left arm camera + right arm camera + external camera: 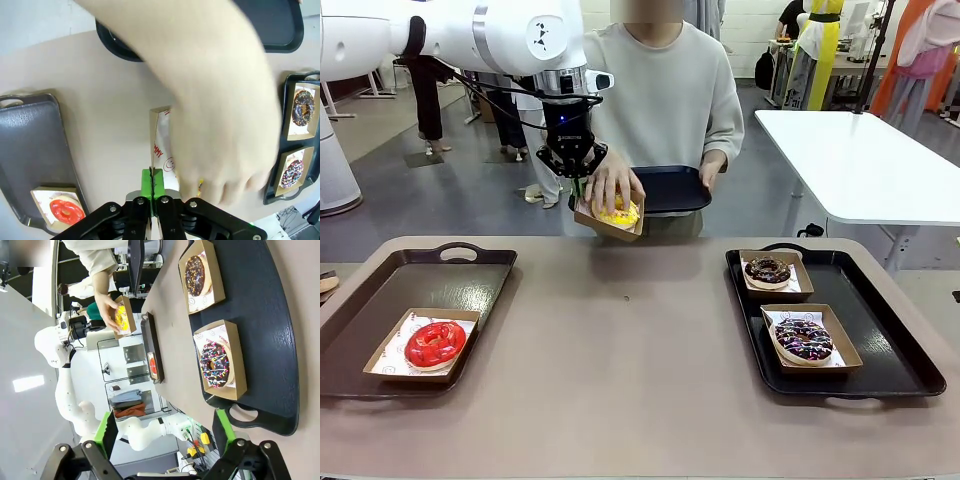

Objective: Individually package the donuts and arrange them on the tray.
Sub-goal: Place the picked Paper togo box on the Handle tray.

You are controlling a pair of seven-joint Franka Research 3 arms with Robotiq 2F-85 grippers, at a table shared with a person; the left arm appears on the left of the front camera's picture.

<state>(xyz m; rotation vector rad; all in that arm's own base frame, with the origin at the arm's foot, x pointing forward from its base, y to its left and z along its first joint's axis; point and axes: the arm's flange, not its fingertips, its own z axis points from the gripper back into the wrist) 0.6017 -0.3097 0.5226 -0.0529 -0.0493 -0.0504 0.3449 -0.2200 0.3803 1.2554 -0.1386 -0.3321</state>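
The step in hand is a handover of 1 packaged donut. The left gripper (pixel 582 181), raised above the far edge of the tan surface (pixel 630 350), pinches 1 wall of a paper-lined brown cardboard box (pixel 610 222) between its pressed-together green pads. The yellow ring donut (pixel 618 213) sits in that box just below the gripper, with the person's hand (pixel 612 182) laid over it from the far side. The person's other hand holds a small black tray (pixel 670 188) just beyond the gripper.

The right gripper (pixel 165 432) is spread wide and holds nothing; ahead of it, a black handled tray (pixel 280 340) carries the dark chocolate donut (pixel 195 274) and the sprinkled chocolate donut (pixel 216 365), each boxed. The glossy red donut (pixel 435 343) lies boxed on a second black tray (pixel 380 300), below and to the left of the left gripper.

Next, judging from this, the left gripper should keep hold of the box as the hand lets go.
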